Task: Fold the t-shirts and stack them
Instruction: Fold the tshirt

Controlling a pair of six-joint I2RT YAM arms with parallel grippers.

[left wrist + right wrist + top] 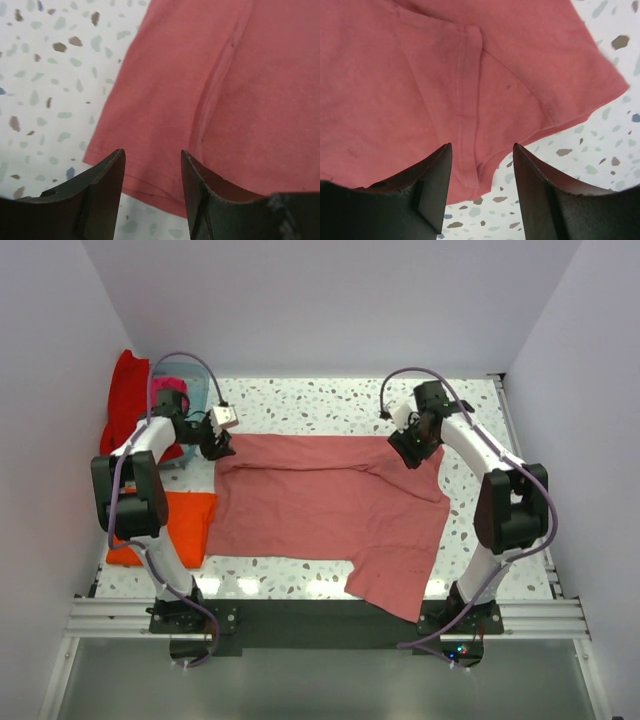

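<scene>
A dusty rose-pink t-shirt (330, 505) lies spread across the table, one part hanging over the near edge. My left gripper (217, 445) is open just above its far left corner (150, 150), jaws straddling the hem. My right gripper (411, 452) is open above its far right corner, over a sleeve seam (470, 100). An orange t-shirt (180, 525) lies folded at the near left. A red t-shirt (125, 405) is draped at the far left, with a bit of magenta cloth (170, 387) in the basket.
A pale blue plastic basket (190, 380) stands at the far left corner behind the left arm. The speckled white tabletop (320, 400) shows behind the shirt. White walls close in on three sides.
</scene>
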